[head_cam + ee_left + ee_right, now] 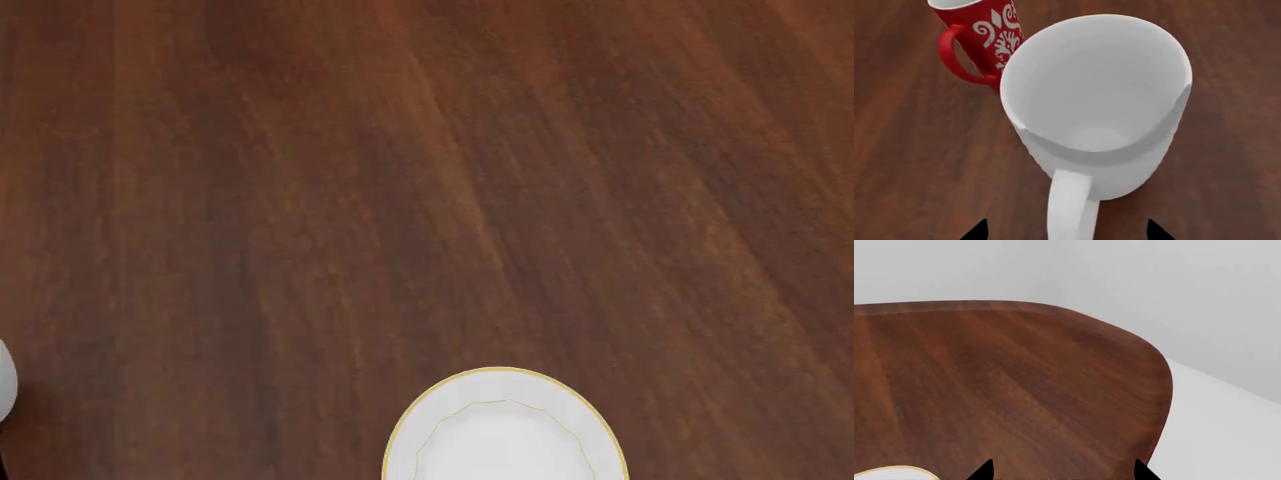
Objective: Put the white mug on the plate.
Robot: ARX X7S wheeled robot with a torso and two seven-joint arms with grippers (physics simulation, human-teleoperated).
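Observation:
The white mug (1094, 100) stands upright on the wooden table, filling the left wrist view, its loop handle (1071, 205) pointing toward my left gripper (1067, 231). That gripper is open, with its two dark fingertips (977, 231) on either side of the handle and apart from it. In the head view only a white sliver of the mug (4, 375) shows at the left edge. The gold-rimmed white plate (505, 440) lies at the near edge of the table, and its rim (894, 472) peeks into the right wrist view. My right gripper (1062, 472) is open over bare wood, holding nothing.
A smaller red mug (984, 35) with a white scroll pattern stands right behind the white mug, nearly touching it. The brown wooden table (400, 200) stretches far ahead. Its rounded corner and edge (1161, 390) show in the right wrist view, with pale floor beyond.

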